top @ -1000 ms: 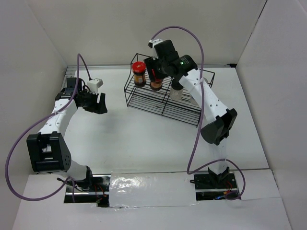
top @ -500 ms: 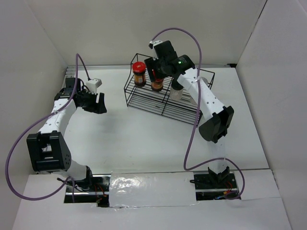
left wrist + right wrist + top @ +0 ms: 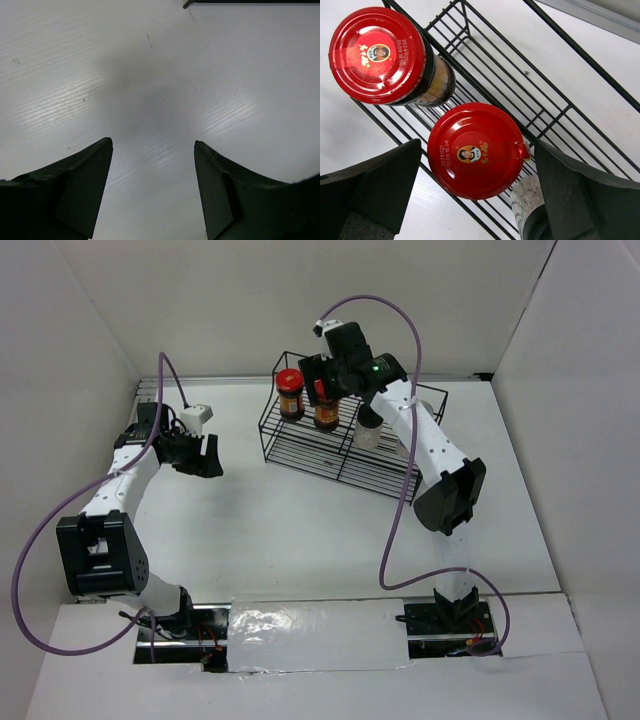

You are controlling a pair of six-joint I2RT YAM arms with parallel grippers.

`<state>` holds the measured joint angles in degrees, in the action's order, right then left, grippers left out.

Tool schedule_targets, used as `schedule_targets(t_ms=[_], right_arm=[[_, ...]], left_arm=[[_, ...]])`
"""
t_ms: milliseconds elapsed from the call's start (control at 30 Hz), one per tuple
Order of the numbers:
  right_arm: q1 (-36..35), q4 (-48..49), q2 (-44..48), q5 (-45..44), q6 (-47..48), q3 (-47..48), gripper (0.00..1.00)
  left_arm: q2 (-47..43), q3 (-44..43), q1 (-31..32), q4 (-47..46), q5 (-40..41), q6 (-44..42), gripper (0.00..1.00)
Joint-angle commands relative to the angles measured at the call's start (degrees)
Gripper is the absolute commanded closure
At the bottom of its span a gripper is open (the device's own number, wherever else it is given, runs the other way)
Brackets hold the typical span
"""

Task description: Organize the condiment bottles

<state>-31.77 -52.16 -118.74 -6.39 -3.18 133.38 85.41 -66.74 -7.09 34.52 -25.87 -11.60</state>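
Hovering above wire rack (image 3: pixel 555 111): right hand (image 3: pixel 478 167), spread wide, flanking one red-lidded jar (image 3: pixel 470 137).
Jars: that jar is stood in the rack, just beside the other red-lidded jar (image 3: pixel 377 52).
Left hand (image 3: pixel 153 145): spread, held over the surface (image 3: pixel 225 75).

The wire rack (image 3: pixel 340 445) sits on the table (image 3: pixel 300 520) near the far edge, right of centre. In the rack's far left corner stands one jar (image 3: pixel 377 55). A second jar (image 3: pixel 475 150) stands just beside it to the right, and the shaker (image 3: pixel 527 200) next along. The right gripper (image 3: pixel 322 395) hangs above the second jar, a finger either side, not touching. The left gripper (image 3: pixel 152 145) is over the table's left edge, well apart from the rack.
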Motion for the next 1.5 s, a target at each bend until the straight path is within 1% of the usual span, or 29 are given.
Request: schedule_targets(t_ms=[0, 133, 267, 367, 400, 433, 467, 500, 533, 600, 633, 667, 700, 733, 767, 833, 867, 900, 933, 1033, 1200, 1333, 1467], right_arm=[[-0.4, 4.3, 1.2, 0.3, 1.1, 2.2, 0.00], [-2.6, 5.5, 5.5, -2.7, 2.6, 3.5, 0.00], [-3.7, 9.4, 11.4, -7.4, 5.3, 1.4, 0.00], [-0.6, 12.1, 17.6, -10.0, 4.0, -2.9, 0.00], [1.1, 12.6, 20.6, -11.1, 3.4, -6.8, 0.00], [5.5, 12.8, 22.1, -11.4, 1.1, -8.7, 0.00], [8.3, 12.3, 23.2, -11.7, -0.1, -10.7, 0.00], [11.3, 10.3, 24.8, -10.6, -2.4, -13.4, 0.00], [17.6, 9.2, 25.5, -9.8, -3.6, -14.4, 0.00], [23.6, 7.3, 27.5, -7.0, -5.7, -18.3, 0.00], [26.6, 7.5, 28.5, -6.0, -6.5, -20.0, 0.00], [31.3, 7.9, 29.3, -5.0, -8.0, -22.3, 0.00], [34.8, 8.6, 31.2, -4.2, -8.2, -26.5, 0.00], [36.7, 9.5, 31.8, -2.6, -8.7, -28.3, 0.00], [40.2, 9.8, 32.9, -2.0, -9.6, -31.6, 0.00], [44.1, 10.1, 33.5, 3.4, -10.8, -34.6, 0.00], [47.6, 10.1, 33.7, 5.1, -12.1, -37.2, 0.00], [49.1, 10.3, 33.9, 7.5, -12.5, -38.5, 0.00], [50.2, 10.5, 34.4, 7.4, -12.5, -41.1, 0.00], [50.4, 11.2, 35.8, 3.5, -12.6, -45.2, 0.00], [50.3, 12.2, 37.3, -3.6, -16.9, -51.0, 0.00], [50.0, 13.3, 38.8, -3.9, -16.6, -54.4, 0.00], [49.8, 14.6, 40.0, -3.5, -16.3, -55.9, 0.00]], left_arm=[[0.1, -0.8, -0.4, -0.4, -2.0, 0.9, 0.22], [0.1, -1.1, -0.3, -0.2, -2.3, 0.8, 0.22], [0.1, -1.7, -0.4, 0.0, -2.9, 1.0, 0.21], [0.1, -1.9, -0.4, 0.2, -3.1, 1.1, 0.22], [-0.1, -2.0, -0.4, 0.2, -3.2, 1.1, 0.22], [-0.2, -1.8, -0.4, 0.2, -3.4, 1.1, 0.22], [-0.2, -1.7, -0.4, -0.1, -3.4, 1.1, 0.22], [-0.5, -1.6, -0.4, -0.1, -3.4, 1.2, 0.21], [-0.6, -1.6, -0.5, -0.1, -3.5, 1.3, 0.22], [-0.7, -1.6, -0.5, -0.1, -3.4, 1.3, 0.22], [-0.7, -1.6, -0.6, -0.1, -3.6, 1.3, 0.22], [-0.6, -1.7, -0.6, -0.1, -3.6, 1.4, 0.22], [-0.6, -2.0, -0.6, -0.1, -3.7, 1.7, 0.22], [-0.4, -2.2, -0.8, 0.0, -4.1, 1.8, 0.21], [-0.2, -2.3, -0.9, 0.2, -4.3, 2.0, 0.22], [-0.2, -2.4, -1.1, 0.2, -4.6, 2.2, 0.22], [-0.2, -2.4, -1.3, 0.2, -4.6, 2.2, 0.22], [-0.2, -2.4, -1.3, 0.2, -4.5, 2.3, 0.22], [-0.2, -2.3, -1.4, 0.2, -4.4, 2.2, 0.22], [-0.4, -2.2, -1.8, 0.1, -4.4, 2.3, 0.22], [-0.5, -1.7, -2.1, -0.1, -4.6, 2.5, 0.22], [-0.3, -1.9, -2.3, -0.2, -4.7, 2.5, 0.22], [0.3, -2.6, -2.3, 0.2, -5.0, 2.6, 0.22]])
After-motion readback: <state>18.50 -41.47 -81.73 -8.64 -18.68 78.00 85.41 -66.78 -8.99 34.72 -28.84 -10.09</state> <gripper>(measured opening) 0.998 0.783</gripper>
